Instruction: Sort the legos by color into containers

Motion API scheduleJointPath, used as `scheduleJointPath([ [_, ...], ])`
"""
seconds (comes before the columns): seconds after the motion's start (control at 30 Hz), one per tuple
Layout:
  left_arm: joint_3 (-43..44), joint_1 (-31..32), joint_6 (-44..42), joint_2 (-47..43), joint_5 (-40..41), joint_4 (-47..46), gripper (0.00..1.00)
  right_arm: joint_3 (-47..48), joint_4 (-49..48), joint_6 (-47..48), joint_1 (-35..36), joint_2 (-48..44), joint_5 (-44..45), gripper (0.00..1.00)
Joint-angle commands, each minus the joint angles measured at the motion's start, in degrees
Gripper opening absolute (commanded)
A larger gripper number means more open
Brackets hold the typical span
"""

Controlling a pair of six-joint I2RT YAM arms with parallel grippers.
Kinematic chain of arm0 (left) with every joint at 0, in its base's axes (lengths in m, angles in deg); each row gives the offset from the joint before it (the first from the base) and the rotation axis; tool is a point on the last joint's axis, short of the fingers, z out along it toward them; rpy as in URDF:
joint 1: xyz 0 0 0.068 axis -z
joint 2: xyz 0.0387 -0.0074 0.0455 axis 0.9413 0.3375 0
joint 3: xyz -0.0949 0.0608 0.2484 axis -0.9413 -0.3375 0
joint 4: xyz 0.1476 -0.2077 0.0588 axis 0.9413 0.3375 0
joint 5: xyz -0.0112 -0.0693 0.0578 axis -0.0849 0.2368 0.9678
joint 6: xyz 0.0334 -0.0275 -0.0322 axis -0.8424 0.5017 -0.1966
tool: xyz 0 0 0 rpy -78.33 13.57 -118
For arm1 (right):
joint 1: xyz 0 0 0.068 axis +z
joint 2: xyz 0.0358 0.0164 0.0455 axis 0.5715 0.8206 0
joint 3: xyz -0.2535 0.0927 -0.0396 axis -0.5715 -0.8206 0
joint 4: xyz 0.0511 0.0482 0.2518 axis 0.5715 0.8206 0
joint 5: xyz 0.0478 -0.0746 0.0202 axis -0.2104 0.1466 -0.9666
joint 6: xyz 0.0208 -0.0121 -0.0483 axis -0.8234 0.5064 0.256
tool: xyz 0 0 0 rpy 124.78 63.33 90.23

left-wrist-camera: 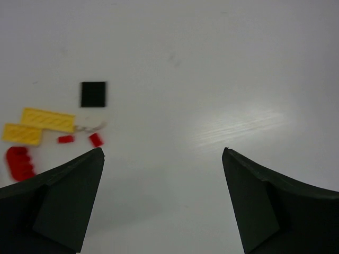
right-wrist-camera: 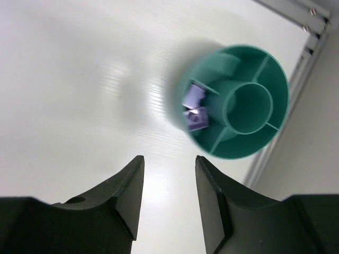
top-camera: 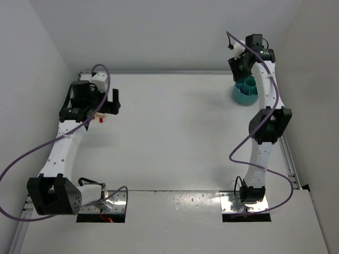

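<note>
Looking through the left wrist camera, I see the left hand [left-wrist-camera: 163, 153] with its two dark fingers spread wide and nothing between them, hanging over the glossy white tabletop [left-wrist-camera: 222, 63]. Loose plastic bricks lie ahead and to its left: one black square brick [left-wrist-camera: 93, 94], two yellow flat plates [left-wrist-camera: 47, 119] touching side by side, three red pieces [left-wrist-camera: 96, 139] (two tiny, one larger, close to the left finger) and one pale sliver [left-wrist-camera: 91, 127] just beside the yellow plates, too faint for me to tell its shape. On the right wrist camera, the right hand [right-wrist-camera: 169, 159] has its fingers parted by a narrow gap with bare tabletop showing through; it grips nothing. Ahead of its fingertips stands the round teal plastic tub [right-wrist-camera: 222, 63], a central tube with dividers fanning out to the rim, and two pale bricks [right-wrist-camera: 197, 117] lie together in one compartment on the side nearest the hand. From above, the tub sits at the far right corner, near the metal rail [top-camera: 291, 159], with the right hand over it and well apart from the loose bricks at the far left. Plain white walls [top-camera: 159, 32] close in the tabletop.
</note>
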Motion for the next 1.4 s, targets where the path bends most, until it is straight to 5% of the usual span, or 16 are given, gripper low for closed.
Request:
scheduleJointPath([
  [0.0,1.75,-10.17,-5.52,2.45,9.04,0.63,1.00,-2.73,1.78,-4.54,4.14,-8.73,-11.33,0.44],
  [0.1,4.37,-19.49,-7.47,8.14,9.74,1.85,0.97,-6.96,2.39,-5.23,6.43,-9.26,-15.37,0.44],
  [0.2,7.98,-28.72,-9.32,15.61,1.41,4.93,0.91,-9.07,2.39,-6.64,8.01,-8.47,-18.72,0.44],
  [0.33,10.71,-35.00,-11.09,21.70,-3.72,7.22,0.85,-14.16,-0.06,-9.27,8.72,-7.86,-24.67,0.44],
  [0.57,12.39,-35.53,-14.25,26.80,2.35,7.22,0.80,-26.74,-8.59,-15.79,8.72,-9.00,-34.00,0.44],
  [0.8,11.25,-35.53,-18.82,31.72,1.65,7.22,0.89,-25.61,-7.98,-16.49,8.72,-7.68,-36.92,0.44],
  [1.37,13.53,-32.99,-21.55,42.97,4.38,3.01,0.68,-27.18,-8.59,-17.54,8.72,-8.21,-36.83,0.44],
])
